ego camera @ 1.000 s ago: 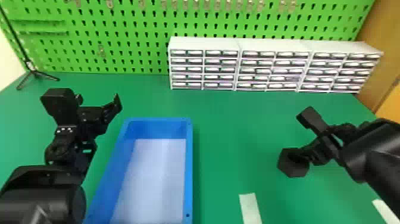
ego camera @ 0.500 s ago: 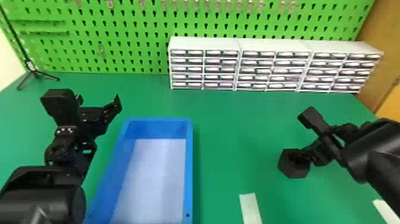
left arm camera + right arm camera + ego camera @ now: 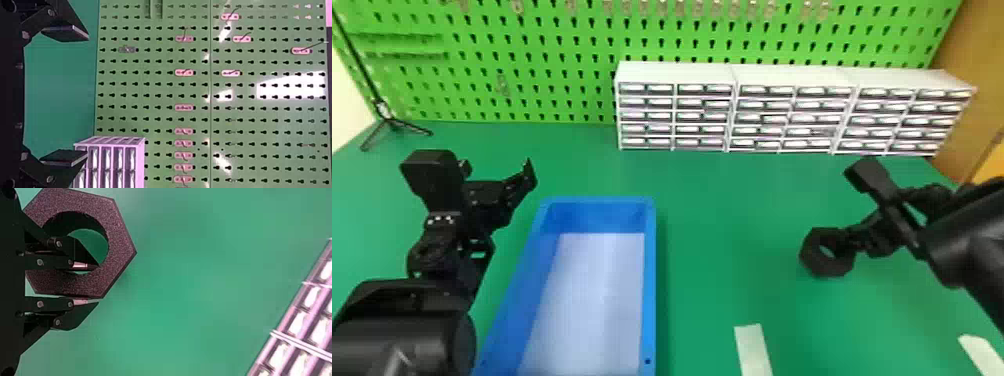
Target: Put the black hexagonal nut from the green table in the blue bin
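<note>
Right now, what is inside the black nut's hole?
One finger of the right claw, which grips the nut. Green table shows beyond; what the finger covers cannot be seen.

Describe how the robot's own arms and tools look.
The left arm and right arm are black with rounded housings; small pale dots mark the left wrist. The left tool and right tool have flat black fingers with round grey pins.

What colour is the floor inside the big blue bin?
It's white, maybe a bit bluish, inside the blue bin; the head view shows it best.
</note>
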You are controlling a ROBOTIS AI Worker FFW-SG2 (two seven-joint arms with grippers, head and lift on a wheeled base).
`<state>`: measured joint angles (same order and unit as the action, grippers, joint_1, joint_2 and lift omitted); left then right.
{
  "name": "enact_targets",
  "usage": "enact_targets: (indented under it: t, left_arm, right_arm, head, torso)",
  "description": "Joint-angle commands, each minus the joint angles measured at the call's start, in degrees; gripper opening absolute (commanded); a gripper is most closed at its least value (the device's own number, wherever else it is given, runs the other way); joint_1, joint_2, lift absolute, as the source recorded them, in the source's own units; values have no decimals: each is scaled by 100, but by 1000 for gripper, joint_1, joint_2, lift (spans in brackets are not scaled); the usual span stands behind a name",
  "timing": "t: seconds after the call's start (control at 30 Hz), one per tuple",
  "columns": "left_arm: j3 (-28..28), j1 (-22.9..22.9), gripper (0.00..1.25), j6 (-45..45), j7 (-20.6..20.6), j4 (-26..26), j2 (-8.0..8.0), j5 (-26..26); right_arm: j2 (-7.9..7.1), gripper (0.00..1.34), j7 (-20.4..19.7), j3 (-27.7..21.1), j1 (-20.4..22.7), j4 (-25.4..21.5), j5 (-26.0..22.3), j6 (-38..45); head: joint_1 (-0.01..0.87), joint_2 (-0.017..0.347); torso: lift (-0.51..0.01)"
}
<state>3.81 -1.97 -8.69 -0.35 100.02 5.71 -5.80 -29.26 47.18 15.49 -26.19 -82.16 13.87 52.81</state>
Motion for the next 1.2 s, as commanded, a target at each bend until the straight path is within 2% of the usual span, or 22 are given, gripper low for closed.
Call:
enact_targets:
  t: [0.0,0.23,0.53,0.9,1.17]
  left_arm:
    - [-3,-5,1025,-1,0,0,0,9]
    - [-3,-5,1025,-1,0,0,0,9]
    - [-3,-5,1025,-1,0,0,0,9]
    - [-3,-14,1025,-1,0,0,0,0]
    - [-21,-14,1025,-1,8,0,0,0]
  right_arm:
    - [-9,380,2,-187,-61,-248,-86,71]
    - [43,380,2,-521,-184,-538,-323,80]
    - [149,382,-7,-696,-457,-811,-1044,27]
    - [360,382,-200,-582,-668,-898,-2573,-140]
    - [553,382,-385,-222,-729,-916,-3540,-333]
  head:
    - [686,28]
    - [686,28]
    - [686,28]
    - [686,28]
    - [686,28]
  torso:
    - [-96]
    - [-96]
    - [-96]
    - [-96]
    - [-96]
